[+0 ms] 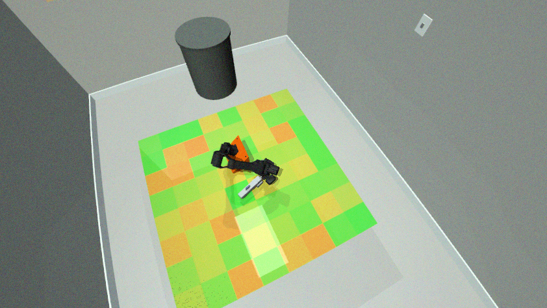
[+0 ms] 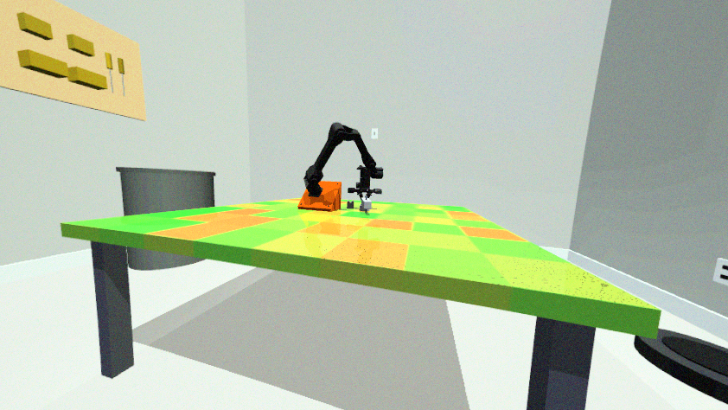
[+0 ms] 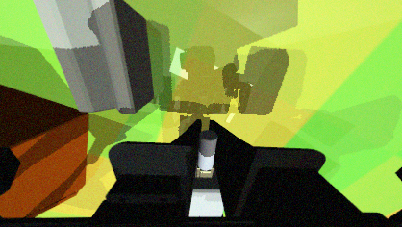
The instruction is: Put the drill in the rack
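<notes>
A long pale block (image 1: 245, 192) (image 2: 366, 204) (image 3: 206, 206) lies on the tabletop, with a dark spot, the slot or key, in its top. The drill (image 3: 207, 154), a short white cylinder with a dark grey tip and a brass-coloured base, stands out of the block's end. My gripper (image 2: 365, 197) (image 3: 205, 123) points down over that end and is shut on the drill, a narrow finger on either side of it. The fingertips are hidden in the top view. The grooved grey rack (image 1: 260, 184) (image 2: 349, 204) (image 3: 96, 58) stands close beside the block, at the wrist view's upper left.
The orange wedge-shaped base (image 1: 240, 149) (image 2: 328, 195) (image 3: 58, 173) stands under the arm, left of the gripper in the wrist view. A dark bin (image 1: 208, 63) (image 2: 165, 219) stands off the patchwork table (image 1: 318, 240) (image 2: 381, 279). The arm arches over from the base.
</notes>
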### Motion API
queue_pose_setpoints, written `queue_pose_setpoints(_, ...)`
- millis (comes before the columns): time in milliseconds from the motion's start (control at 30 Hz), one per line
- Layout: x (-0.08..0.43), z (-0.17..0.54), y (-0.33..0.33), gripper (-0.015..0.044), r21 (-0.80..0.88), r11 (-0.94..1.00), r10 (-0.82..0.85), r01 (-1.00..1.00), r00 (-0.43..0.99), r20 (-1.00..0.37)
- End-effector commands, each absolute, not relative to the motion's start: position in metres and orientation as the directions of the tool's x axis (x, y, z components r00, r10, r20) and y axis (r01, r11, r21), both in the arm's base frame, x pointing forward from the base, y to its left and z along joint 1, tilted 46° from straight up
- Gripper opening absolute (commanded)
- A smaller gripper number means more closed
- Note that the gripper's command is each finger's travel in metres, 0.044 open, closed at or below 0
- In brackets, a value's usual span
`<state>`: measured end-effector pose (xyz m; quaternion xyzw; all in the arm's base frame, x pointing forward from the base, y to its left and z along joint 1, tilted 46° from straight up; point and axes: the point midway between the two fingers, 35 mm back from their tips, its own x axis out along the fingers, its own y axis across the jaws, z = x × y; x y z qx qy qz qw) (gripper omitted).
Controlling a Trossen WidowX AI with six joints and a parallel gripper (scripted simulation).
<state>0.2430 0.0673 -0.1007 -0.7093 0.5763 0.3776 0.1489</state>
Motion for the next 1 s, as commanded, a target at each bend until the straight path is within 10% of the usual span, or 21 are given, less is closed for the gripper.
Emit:
queue_pose_setpoints(0,0.244,-0.101,0.068,0.0,0.222,-0.293,-0.705,-0.93,0.054,-0.707)
queue_pose_setpoints(967,0.23,-0.126,0.095,0.0,0.226,-0.296,-0.708,-0.928,0.054,-0.704)
